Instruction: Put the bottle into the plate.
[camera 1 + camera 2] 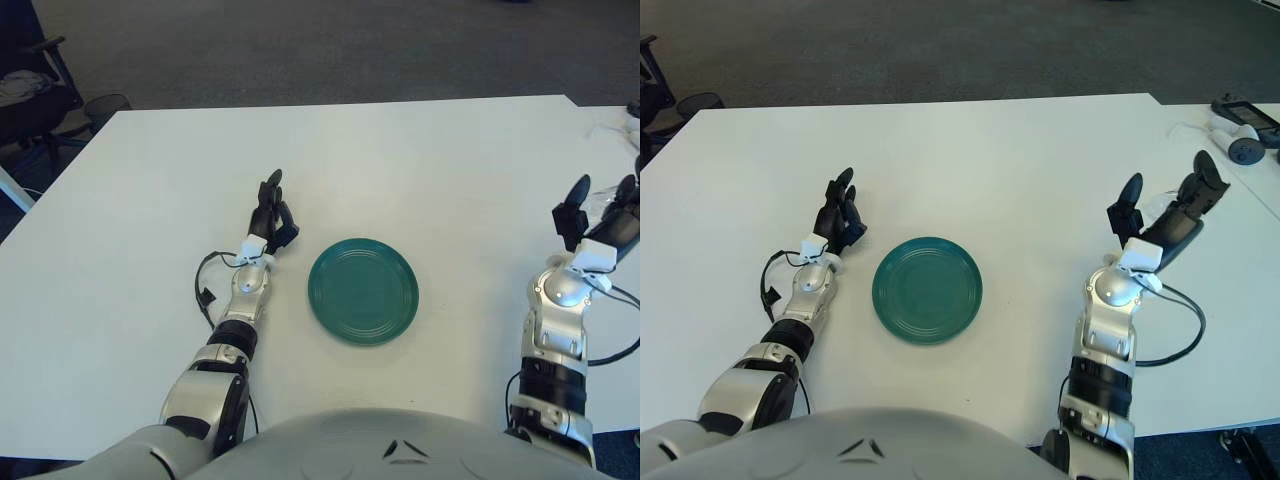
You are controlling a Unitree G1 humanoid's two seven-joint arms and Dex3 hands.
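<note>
A teal plate [363,290] sits on the white table in front of me, near the middle. A clear plastic bottle [603,203] lies at the far right, faint and mostly hidden behind my right hand [1163,205]. That hand is raised over the right part of the table, its thumb and fingers spread well higher than the bottle without closing on it. My left hand [271,212] shows just left of the plate, fingers relaxed and pointing away from me, holding nothing.
A white and grey device [1240,126] with a cable sits at the far right on the neighbouring table. A black office chair [30,85] stands off the table's left corner. The table's right edge runs close to my right arm.
</note>
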